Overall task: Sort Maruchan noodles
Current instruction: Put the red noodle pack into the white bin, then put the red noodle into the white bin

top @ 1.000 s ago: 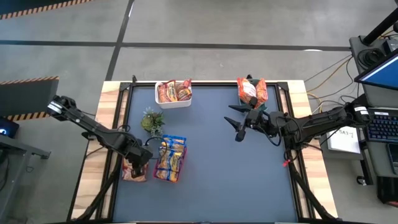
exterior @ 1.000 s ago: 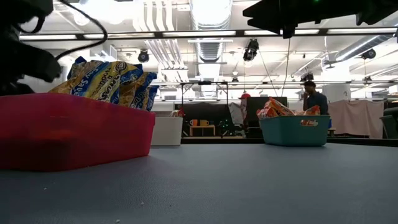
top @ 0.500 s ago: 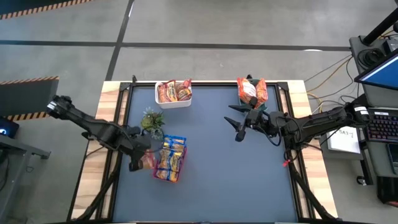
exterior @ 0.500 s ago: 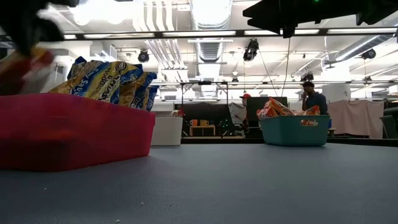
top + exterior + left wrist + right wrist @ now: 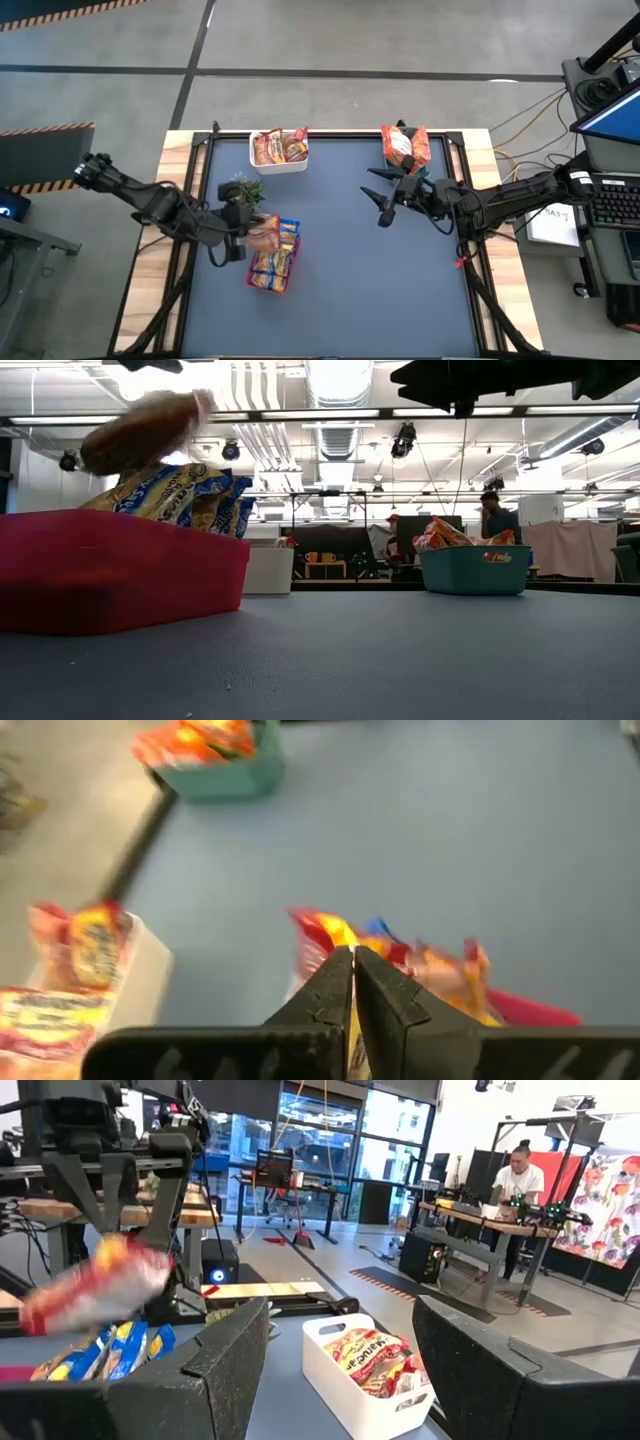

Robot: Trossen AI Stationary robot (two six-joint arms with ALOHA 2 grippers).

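Red plastic fronts the scene: the red tray (image 5: 120,570) sits nearest on the counter (image 5: 350,270), stacked with blue-trimmed Maruchan noodles (image 5: 272,255). Above its edge the left end effector (image 5: 240,235) is pressed together, pinching a red-and-yellow packet (image 5: 140,430) held in the air, so the step in hand looks like carrying one packet to its bin. The small plant (image 5: 244,190) stands just beside the arm's line and is likely what could be brushed. The next move calls for letting go of the packet over the red tray just below it. The right end effector (image 5: 383,205) hangs spread and empty near the teal bin.
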